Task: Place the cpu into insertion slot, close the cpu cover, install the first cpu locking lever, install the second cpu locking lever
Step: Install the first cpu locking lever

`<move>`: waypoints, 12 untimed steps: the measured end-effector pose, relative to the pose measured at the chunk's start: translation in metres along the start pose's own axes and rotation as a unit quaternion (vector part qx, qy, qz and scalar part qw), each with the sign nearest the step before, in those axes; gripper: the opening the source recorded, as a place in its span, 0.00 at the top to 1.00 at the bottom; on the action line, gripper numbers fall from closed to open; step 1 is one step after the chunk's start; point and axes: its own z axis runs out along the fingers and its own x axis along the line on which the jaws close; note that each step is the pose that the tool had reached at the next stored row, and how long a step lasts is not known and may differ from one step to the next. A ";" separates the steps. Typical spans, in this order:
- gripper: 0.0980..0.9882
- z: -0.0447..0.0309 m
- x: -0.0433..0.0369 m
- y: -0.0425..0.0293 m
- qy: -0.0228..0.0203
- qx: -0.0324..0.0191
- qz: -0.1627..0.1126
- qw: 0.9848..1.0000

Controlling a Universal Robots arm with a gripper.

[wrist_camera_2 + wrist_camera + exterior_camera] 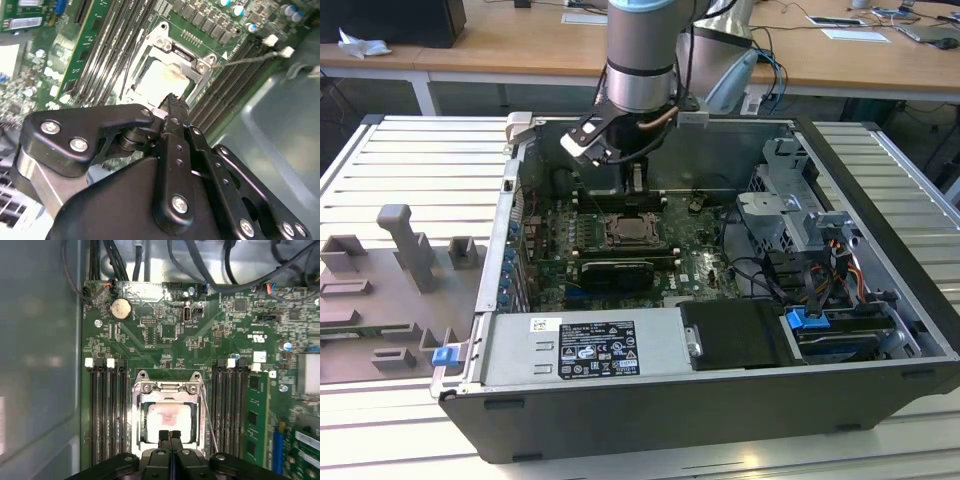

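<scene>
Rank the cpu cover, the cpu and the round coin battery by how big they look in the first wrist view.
1. cpu cover, the plate framing the chip.
2. cpu, inside its window.
3. coin battery, clearly the smallest.

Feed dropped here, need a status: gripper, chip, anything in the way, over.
Status: gripper shut, empty, just above chip. Chip seated in socket, cover down over it. One thin lever angles away beside socket.
</scene>
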 end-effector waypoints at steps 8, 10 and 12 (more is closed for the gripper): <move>0.99 -0.0167 0.0000 -0.0001 0.000 -0.002 -0.072 0.997; 0.99 -0.0165 0.0000 -0.0001 0.000 -0.002 -0.090 0.996; 0.99 -0.0164 0.0001 0.0000 0.000 -0.003 -0.103 0.995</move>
